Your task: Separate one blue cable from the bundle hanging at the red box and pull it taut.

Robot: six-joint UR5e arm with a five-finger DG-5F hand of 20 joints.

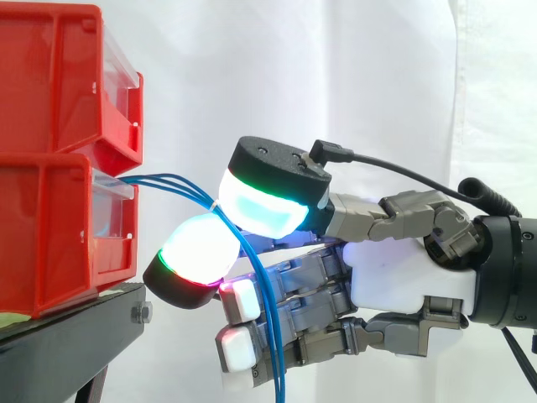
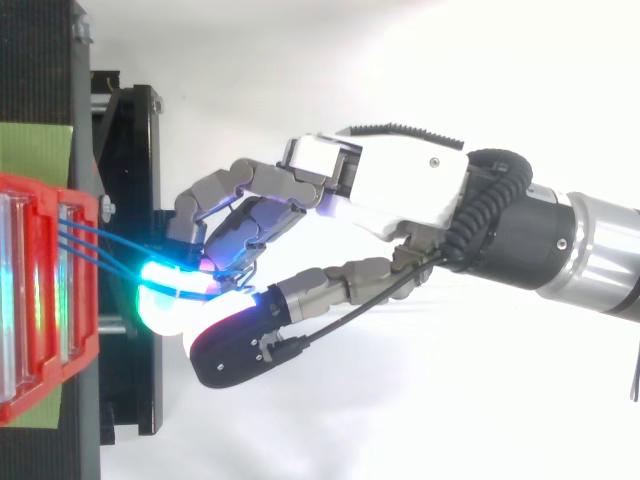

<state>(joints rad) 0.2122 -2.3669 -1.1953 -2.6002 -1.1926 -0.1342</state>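
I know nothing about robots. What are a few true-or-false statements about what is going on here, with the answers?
1. The thin blue cables come out of the stacked red plastic boxes. True.
2. In the side view the hand reaches in from the left. False: it comes in from the right.
3. The red boxes sit on a black stand. True.
4. The hand's fingers are spread wide, clear of the cables. False: two glowing pads are closed together on the cables.
5. Past the hand, the cables hang downward. True.
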